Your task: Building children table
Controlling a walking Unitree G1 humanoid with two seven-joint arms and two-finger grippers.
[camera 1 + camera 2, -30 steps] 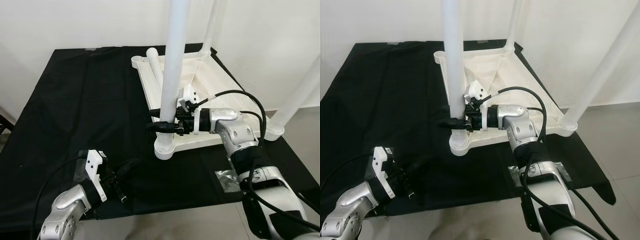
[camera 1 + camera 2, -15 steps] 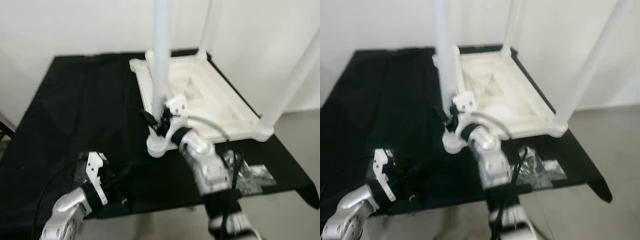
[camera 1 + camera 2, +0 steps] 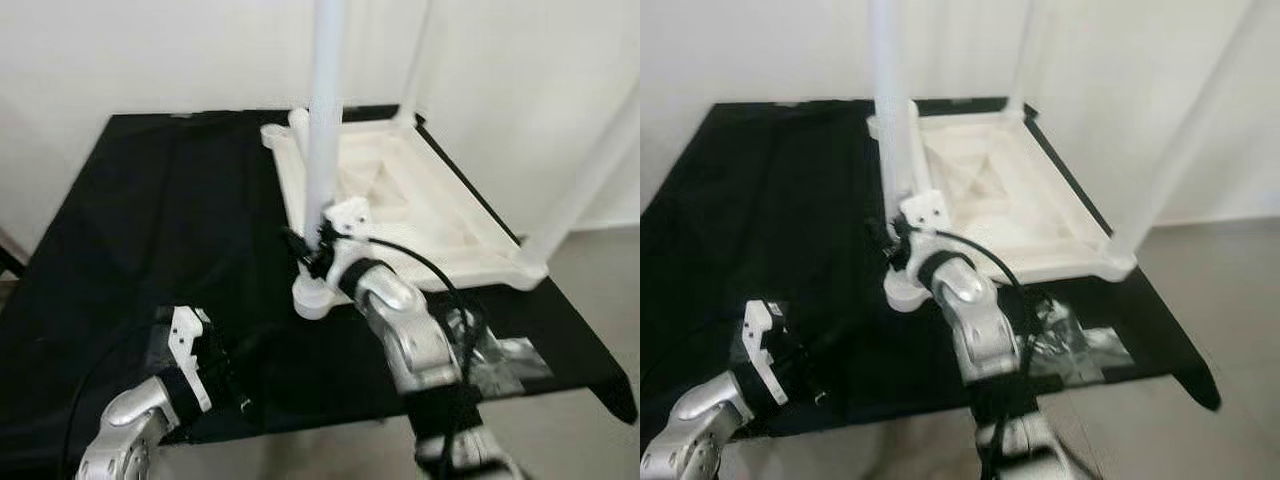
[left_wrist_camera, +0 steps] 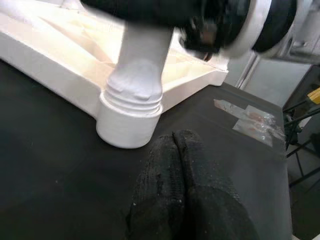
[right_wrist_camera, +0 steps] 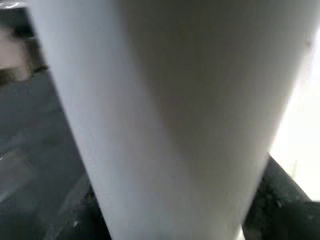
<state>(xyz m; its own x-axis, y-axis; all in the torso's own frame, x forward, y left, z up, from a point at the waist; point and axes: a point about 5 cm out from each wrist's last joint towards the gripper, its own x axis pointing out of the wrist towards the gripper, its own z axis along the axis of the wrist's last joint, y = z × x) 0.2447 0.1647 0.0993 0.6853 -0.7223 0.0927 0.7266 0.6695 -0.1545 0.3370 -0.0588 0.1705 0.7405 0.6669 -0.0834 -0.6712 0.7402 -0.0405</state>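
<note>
- Right arm (image 3: 405, 335): silver rounded segments, black joint bands, a looping black cable, white wrist bracket.
- Left arm (image 3: 130, 425): silver, white bracket, thin black cable.
- Left fingers (image 4: 187, 195): black, rough, speckled.

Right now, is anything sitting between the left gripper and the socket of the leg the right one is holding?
Nothing visible does. The left gripper, fingers shut, hovers over the black cloth just short of the corner socket, with bare cloth between them. The right gripper clamps the white leg higher up, above that socket.
</note>
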